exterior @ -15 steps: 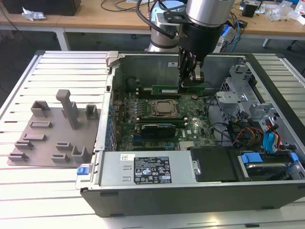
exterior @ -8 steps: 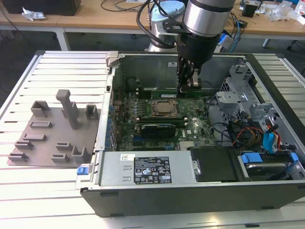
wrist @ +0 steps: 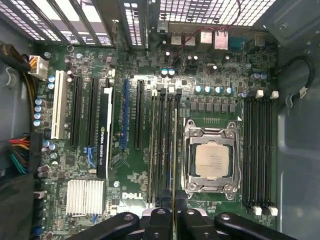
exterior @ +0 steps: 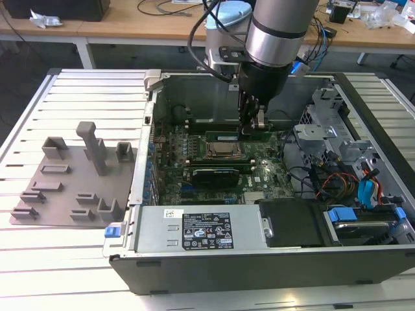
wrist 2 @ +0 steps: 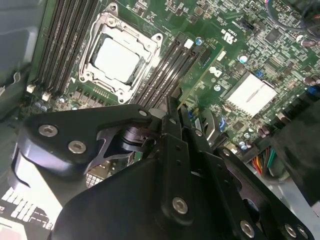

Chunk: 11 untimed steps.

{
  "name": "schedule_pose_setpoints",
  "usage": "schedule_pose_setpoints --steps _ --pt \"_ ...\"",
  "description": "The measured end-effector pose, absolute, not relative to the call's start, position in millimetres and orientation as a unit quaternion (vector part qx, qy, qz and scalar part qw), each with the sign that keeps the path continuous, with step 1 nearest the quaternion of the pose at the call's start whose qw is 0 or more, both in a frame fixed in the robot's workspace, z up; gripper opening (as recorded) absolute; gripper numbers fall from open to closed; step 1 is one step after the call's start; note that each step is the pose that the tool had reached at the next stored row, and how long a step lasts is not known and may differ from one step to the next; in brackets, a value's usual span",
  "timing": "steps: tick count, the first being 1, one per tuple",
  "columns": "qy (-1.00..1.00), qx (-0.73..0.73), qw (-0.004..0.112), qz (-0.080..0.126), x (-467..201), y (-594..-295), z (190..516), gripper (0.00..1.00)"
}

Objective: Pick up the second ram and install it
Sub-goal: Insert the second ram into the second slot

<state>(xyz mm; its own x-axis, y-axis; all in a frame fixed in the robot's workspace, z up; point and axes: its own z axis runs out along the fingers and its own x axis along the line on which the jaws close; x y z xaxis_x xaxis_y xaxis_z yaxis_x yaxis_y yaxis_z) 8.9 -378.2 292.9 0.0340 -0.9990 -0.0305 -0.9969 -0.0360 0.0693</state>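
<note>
The second ram (exterior: pixel 224 137) is a thin green stick held above the slot bank on the near side of the CPU socket (exterior: pixel 224 153) inside the open computer case. In the first wrist view the ram (wrist: pixel 175 150) appears edge-on, in line with the black memory slots (wrist: pixel 162 145) beside the socket (wrist: pixel 211 160). My gripper (exterior: pixel 254 131) stands at the end of the stick nearer the drive bays. Its black fingers (wrist: pixel 159 220) are closed around the stick's edge. The stick is not seated in a slot but above it.
A grey fixture plate (exterior: pixel 71 188) with upright posts lies on the slatted table at the exterior view's left. A power supply (exterior: pixel 201 230) fills the case's near side. Drive bays and cables (exterior: pixel 350 175) crowd the exterior view's right. A second slot bank (wrist: pixel 258 150) flanks the socket.
</note>
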Motion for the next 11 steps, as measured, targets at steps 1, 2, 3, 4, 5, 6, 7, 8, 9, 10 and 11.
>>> schedule_pose_setpoints --steps 1,2,3,4,5,6,7,8,9,10,11 --pt "-0.694 0.719 0.014 -0.035 9 -377 291 0.14" --pt "-0.694 0.719 0.014 -0.035 9 -377 289 0.14" --pt "-0.694 0.719 0.014 -0.035 9 -375 288 0.14" --pt "-0.694 0.719 0.014 -0.035 9 -373 285 0.14" --pt "-0.694 0.719 0.014 -0.035 9 -372 284 0.14" --pt "-0.694 0.719 0.014 -0.035 9 -371 282 0.14" --pt "-0.694 0.719 0.014 -0.035 9 -368 279 0.14" --pt "-0.694 0.719 0.014 -0.035 9 -365 276 0.14" --pt "-0.694 0.719 0.014 -0.035 9 -361 273 0.14" --pt "-0.694 0.719 0.014 -0.035 9 -358 270 0.14" --pt "-0.694 0.719 0.014 -0.035 9 -356 266 0.14"
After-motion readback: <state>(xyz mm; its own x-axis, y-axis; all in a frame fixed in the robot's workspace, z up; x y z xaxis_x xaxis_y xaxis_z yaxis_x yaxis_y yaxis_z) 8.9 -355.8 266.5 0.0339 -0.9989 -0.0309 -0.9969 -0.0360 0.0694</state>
